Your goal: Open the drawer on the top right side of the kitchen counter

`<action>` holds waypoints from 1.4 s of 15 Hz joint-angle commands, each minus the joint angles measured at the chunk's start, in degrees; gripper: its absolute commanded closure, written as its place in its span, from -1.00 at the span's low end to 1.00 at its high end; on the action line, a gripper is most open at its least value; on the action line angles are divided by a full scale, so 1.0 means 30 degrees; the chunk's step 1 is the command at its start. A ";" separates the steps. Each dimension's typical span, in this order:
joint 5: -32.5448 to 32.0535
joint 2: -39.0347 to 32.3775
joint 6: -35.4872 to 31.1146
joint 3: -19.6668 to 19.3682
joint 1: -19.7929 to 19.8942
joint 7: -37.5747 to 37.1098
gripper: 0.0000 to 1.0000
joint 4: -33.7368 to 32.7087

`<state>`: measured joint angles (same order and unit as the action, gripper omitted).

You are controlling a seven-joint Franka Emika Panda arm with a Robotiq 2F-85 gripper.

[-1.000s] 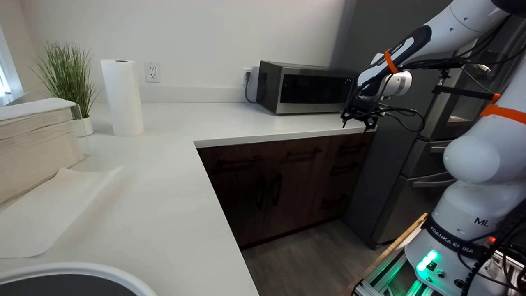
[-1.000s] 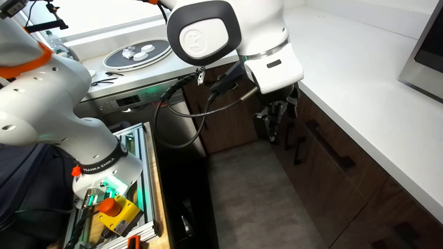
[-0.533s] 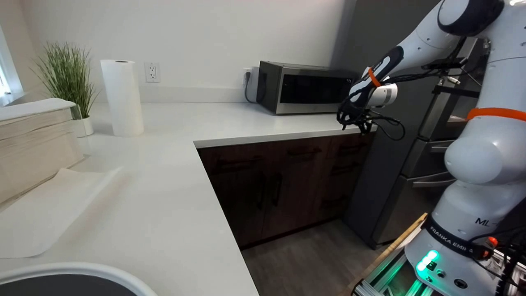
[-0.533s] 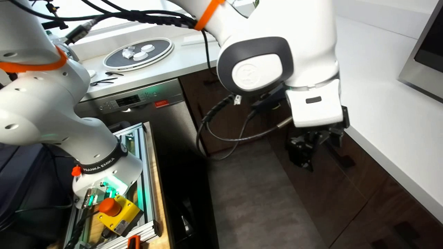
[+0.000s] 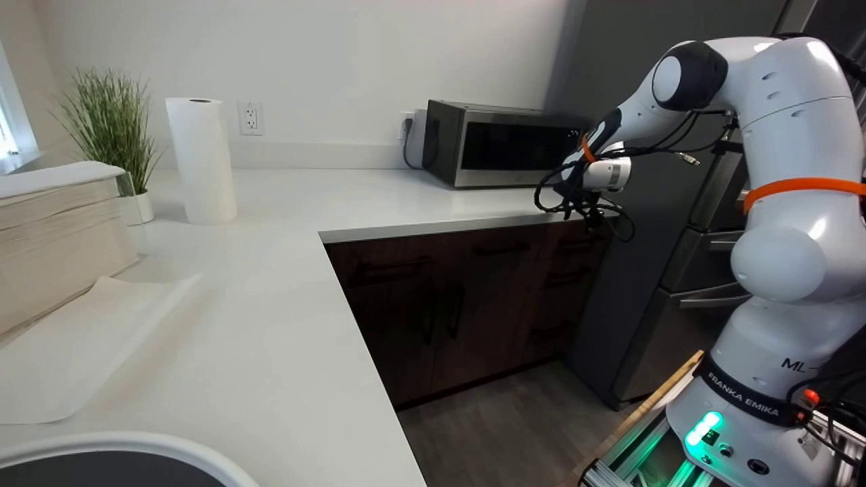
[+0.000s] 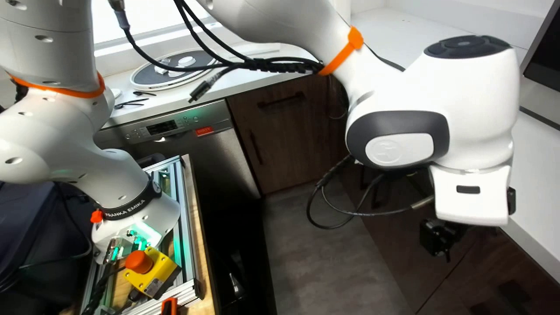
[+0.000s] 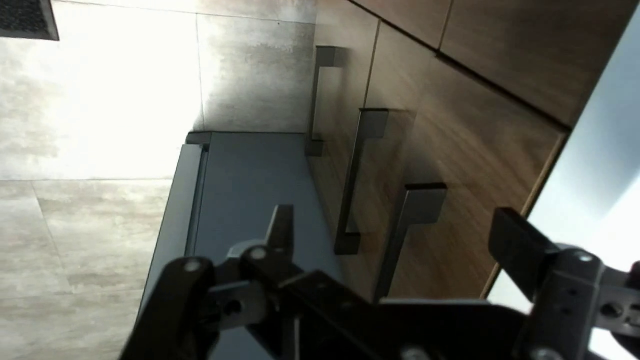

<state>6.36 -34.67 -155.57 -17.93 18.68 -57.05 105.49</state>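
Observation:
The drawer [image 5: 556,235] is the top one at the right end of the dark brown cabinets, just under the white kitchen counter [image 5: 270,304]. It is closed, so its inner box is hidden. In the wrist view its wood front [image 7: 475,200] fills the right middle, with a dark bar handle [image 7: 425,205]. My gripper [image 7: 395,225] is open and empty. Its fingertips stand apart on either side of the handle in this view, not visibly touching it. In an exterior view the gripper [image 5: 583,215] is in front of the counter edge at this drawer.
A microwave [image 5: 521,149] stands on the counter behind the hand. A grey fridge side [image 7: 250,185] lies close beside the drawers. Lower drawers with handles [image 7: 370,122] are below. Paper towels [image 5: 201,162] and a plant [image 5: 111,122] stand farther off.
The arm has swung along the cabinets to the drawer stack. My gripper has moved right and down in an exterior view, slightly down in the other view. The drawer stays closed.

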 commanded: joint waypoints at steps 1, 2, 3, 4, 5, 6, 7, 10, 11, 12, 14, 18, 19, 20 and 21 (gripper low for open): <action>0.0732 -0.0576 0.0060 -0.0525 -0.0166 0.0465 -1.00 -0.0511; 0.0734 -0.0941 0.0064 -0.0742 -0.0028 0.0456 -1.00 -0.0820; 0.0730 -0.1156 0.0065 -0.0872 0.0067 0.0461 -1.00 -0.0992; 0.0730 -0.1251 0.0067 -0.0918 0.0118 0.0463 -1.00 -0.1094; 0.0729 -0.1276 0.0067 -0.0923 0.0117 0.0462 -1.00 -0.1145; 0.0732 -0.1275 0.0068 -0.0916 0.0093 0.0459 -1.00 -0.1180; 0.0734 -0.1275 0.0068 -0.0908 0.0078 0.0458 -1.00 -0.1209; 0.1836 -0.1318 -0.0189 0.0063 0.1485 0.1764 -1.00 -0.1462; 0.2356 -0.1326 -0.0446 0.0575 0.2134 0.2812 -1.00 -0.1528; 0.2810 -0.1436 -0.0547 0.0847 0.2588 0.3708 -1.00 -0.1649; 0.3829 -0.1853 -0.0725 0.1386 0.3556 0.5555 -1.00 -0.2059; 0.4915 -0.1882 -0.0063 0.0886 0.3594 0.6931 -1.00 -0.2240; 0.5161 -0.2194 -0.0061 0.0961 0.3916 0.7302 -1.00 -0.2579; 0.5260 -0.2449 -0.0086 0.1015 0.4119 0.7463 -1.00 -0.2838; 0.5310 -0.2645 -0.0085 0.1057 0.4206 0.7501 -1.00 -0.3035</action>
<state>20.45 -42.26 -156.29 -13.34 32.56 -35.63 96.76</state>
